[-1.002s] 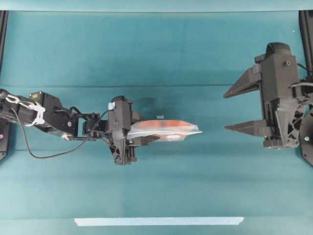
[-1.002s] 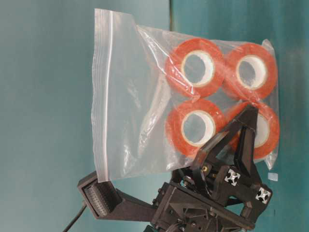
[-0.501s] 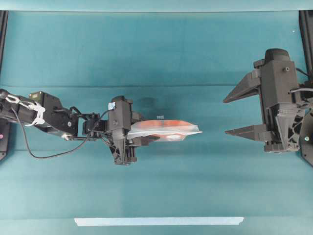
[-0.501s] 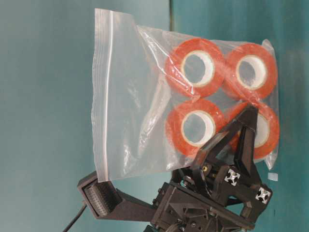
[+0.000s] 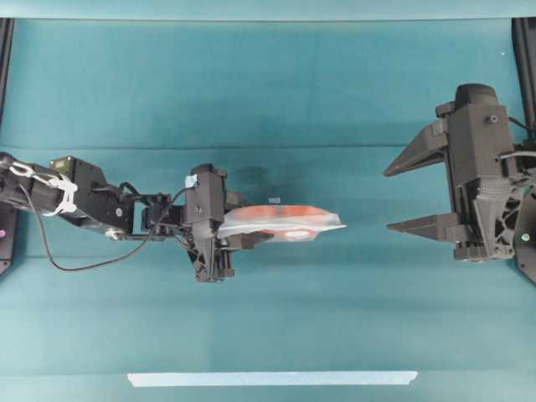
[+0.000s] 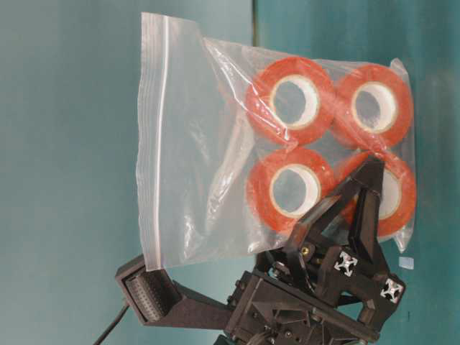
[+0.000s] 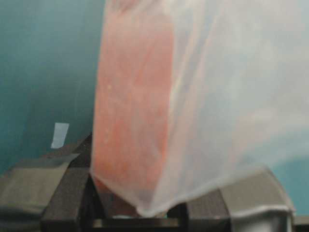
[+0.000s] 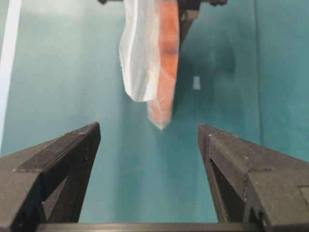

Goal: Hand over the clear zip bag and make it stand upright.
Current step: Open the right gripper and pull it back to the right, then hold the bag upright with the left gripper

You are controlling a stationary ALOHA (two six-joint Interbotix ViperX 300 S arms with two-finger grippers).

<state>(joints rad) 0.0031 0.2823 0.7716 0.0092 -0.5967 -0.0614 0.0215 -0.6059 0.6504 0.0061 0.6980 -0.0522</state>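
Since a second ago my right claw (image 5: 399, 194) has shifted only a touch along the worktop's right edge, while my left claw (image 5: 224, 235) and the clear zip bag (image 5: 280, 223) are staying where they were. Nearest in the table-level view, my left claw is pinching the bag's lower edge, its black fingers (image 6: 363, 205) pressing over the lower right tape roll. The bag is standing on the middle of the worktop (image 5: 268, 92), held on edge so that from overhead it is showing as a thin sliver pointing toward the right side. In the table-level view its zip strip (image 6: 159, 136) is running down the left side and the four orange tape rolls (image 6: 291, 100) are bunching at the right. Farther along, well apart from the bag's free end, my right claw is standing spread wide, holding nothing, its opening facing the bag. A pale tape strip (image 5: 272, 378) is lying along the worktop's front edge.
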